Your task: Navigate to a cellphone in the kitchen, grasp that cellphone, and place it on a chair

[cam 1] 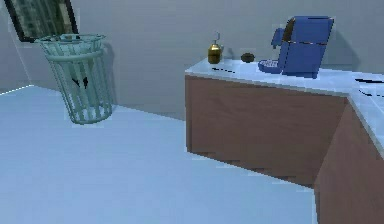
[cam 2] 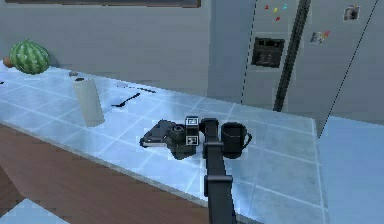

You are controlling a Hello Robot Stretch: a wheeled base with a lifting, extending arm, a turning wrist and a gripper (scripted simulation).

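A flat dark grey slab, the shape of a cellphone (cam 2: 158, 131), lies on the pale marble counter (cam 2: 120, 140) in the arm side view. My arm rises from that view's bottom edge, and the gripper (cam 2: 174, 140) sits right at the slab's near right end. Whether it touches the slab I cannot tell, nor whether it holds anything. A black mug (cam 2: 235, 139) stands just right of the arm's white marker squares.
On the same counter stand a white paper roll (cam 2: 90, 101), a watermelon (cam 2: 30, 56) and dark utensils (cam 2: 126, 97), with a steel fridge (cam 2: 290, 55) behind. The forward view has a counter corner (cam 1: 300, 80) with a blue coffee machine (cam 1: 300, 47), a small bottle (cam 1: 213, 52), a wire bin (cam 1: 80, 78) and bare floor on the left.
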